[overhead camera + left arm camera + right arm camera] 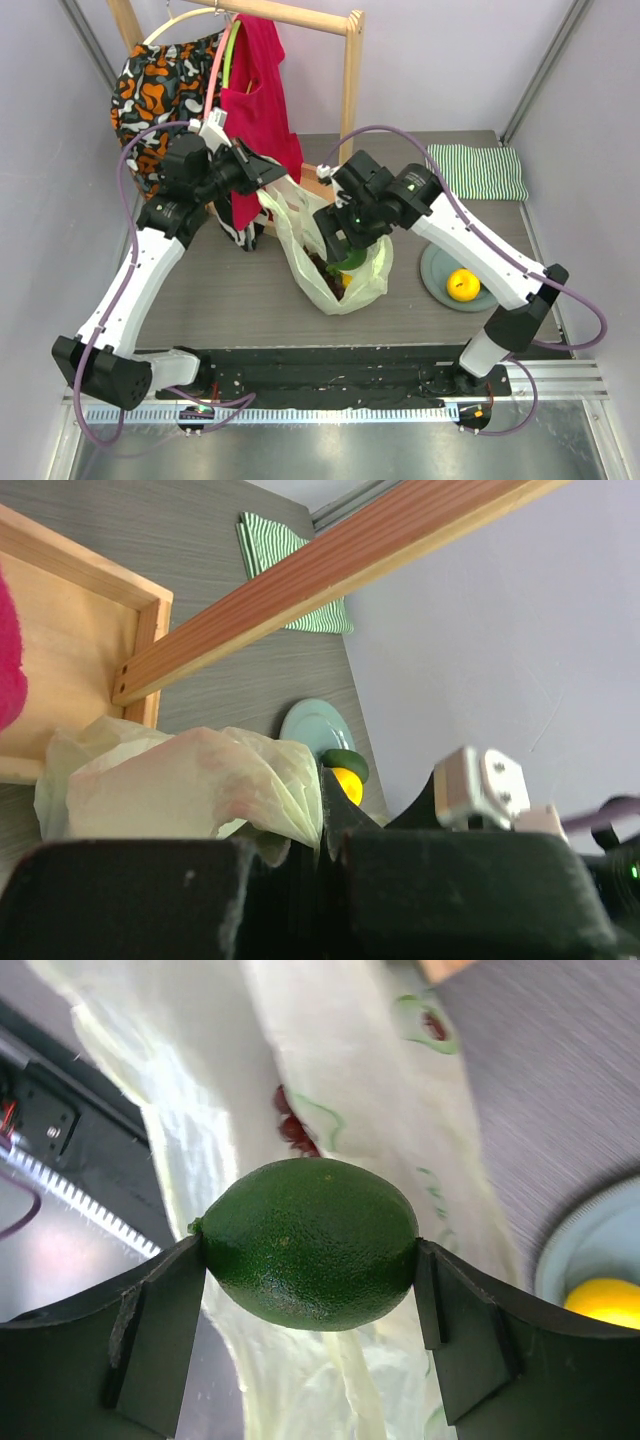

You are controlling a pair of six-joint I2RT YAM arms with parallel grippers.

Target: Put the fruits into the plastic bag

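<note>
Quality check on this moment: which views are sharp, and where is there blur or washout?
Top external: evenly lit and sharp, soft shadows on the table. Left wrist: left gripper fills the bottom, dark and blurred; plastic bag soft. Right wrist: green fruit crisp, bag behind it washed out, yellow fruit at the edge blurred.

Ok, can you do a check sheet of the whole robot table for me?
Surface: grey wood-grain table.
Job's things: plastic bag held open; lime at its mouth; yellow citrus on the plate.
Clutter: striped cloth, far right.
Grippers: left gripper shut on the bag's edge; right gripper clamps the lime between its fingers.
Cables: purple cables loop off both arms.
Surroundings: wooden rack with red garment and patterned garment; pale walls.
</note>
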